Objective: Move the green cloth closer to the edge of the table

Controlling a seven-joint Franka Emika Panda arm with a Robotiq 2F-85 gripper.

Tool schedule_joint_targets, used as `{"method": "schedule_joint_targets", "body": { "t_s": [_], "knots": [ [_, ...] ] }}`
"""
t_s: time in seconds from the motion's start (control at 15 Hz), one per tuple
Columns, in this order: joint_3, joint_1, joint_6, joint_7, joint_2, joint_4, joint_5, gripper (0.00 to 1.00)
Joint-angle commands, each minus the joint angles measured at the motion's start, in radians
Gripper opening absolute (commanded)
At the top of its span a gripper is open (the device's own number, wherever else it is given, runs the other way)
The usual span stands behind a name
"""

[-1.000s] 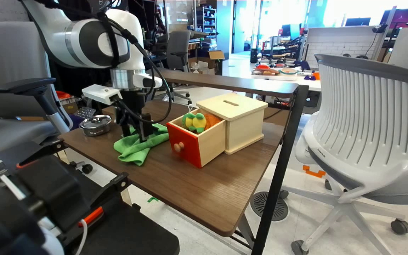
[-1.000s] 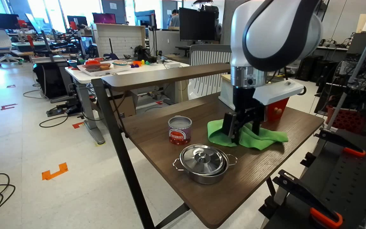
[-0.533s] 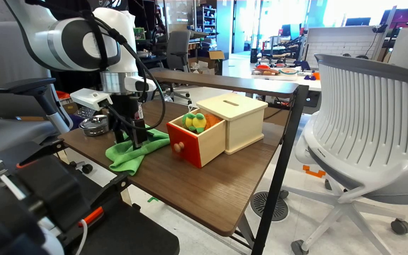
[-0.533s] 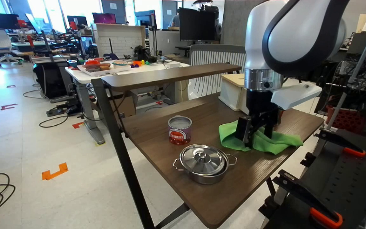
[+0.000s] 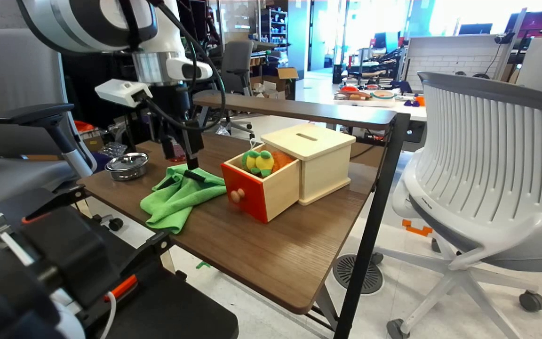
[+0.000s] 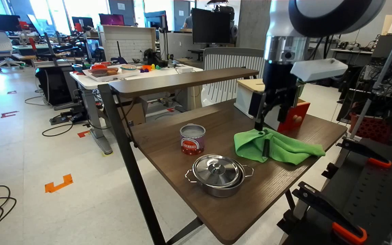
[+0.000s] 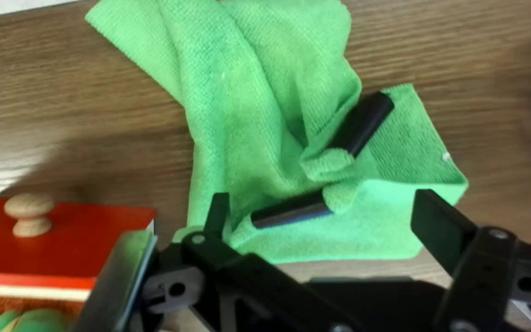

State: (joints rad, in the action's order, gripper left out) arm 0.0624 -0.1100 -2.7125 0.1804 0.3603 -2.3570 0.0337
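Observation:
The crumpled green cloth [image 5: 177,202] lies on the brown table [image 5: 261,254], with one end at the table's edge in both exterior views [image 6: 291,153]. It fills the middle of the wrist view [image 7: 238,101]. Two short dark stick-like pieces show in its folds [image 7: 293,210]; I cannot tell whether they are one object. My gripper [image 7: 323,198] is open, with nothing between its fingers. In both exterior views the gripper [image 5: 181,160] hangs over the cloth's far part, its fingertips [image 6: 270,122] just above it.
A wooden box with an open red drawer [image 5: 247,195] holding a soft toy [image 5: 259,162] stands beside the cloth. A lidded metal pot [image 6: 218,175] and a cherries can [image 6: 192,139] stand on the other side. A raised shelf [image 6: 182,81] runs along the table's back. Clamps [image 5: 146,249] sit near the edge.
The cloth slid with my gripper toward the table's edge, then stayed there. My gripper has since risen off the cloth, and the dark pieces in its folds now show.

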Motion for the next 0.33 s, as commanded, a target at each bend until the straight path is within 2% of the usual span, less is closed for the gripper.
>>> {"method": "schedule_joint_targets", "body": {
  "t_s": [0.0, 0.07, 0.13, 0.27],
  "knots": [
    [-0.033, 0.039, 0.052, -0.055, -0.166, -0.074, -0.019, 1.00],
    [-0.036, 0.046, 0.097, -0.081, -0.186, -0.074, -0.009, 1.00],
    [-0.027, 0.032, 0.043, -0.027, -0.105, -0.029, 0.003, 1.00],
    [-0.034, 0.042, 0.084, -0.052, -0.156, -0.049, 0.003, 1.00]
  ]
}}
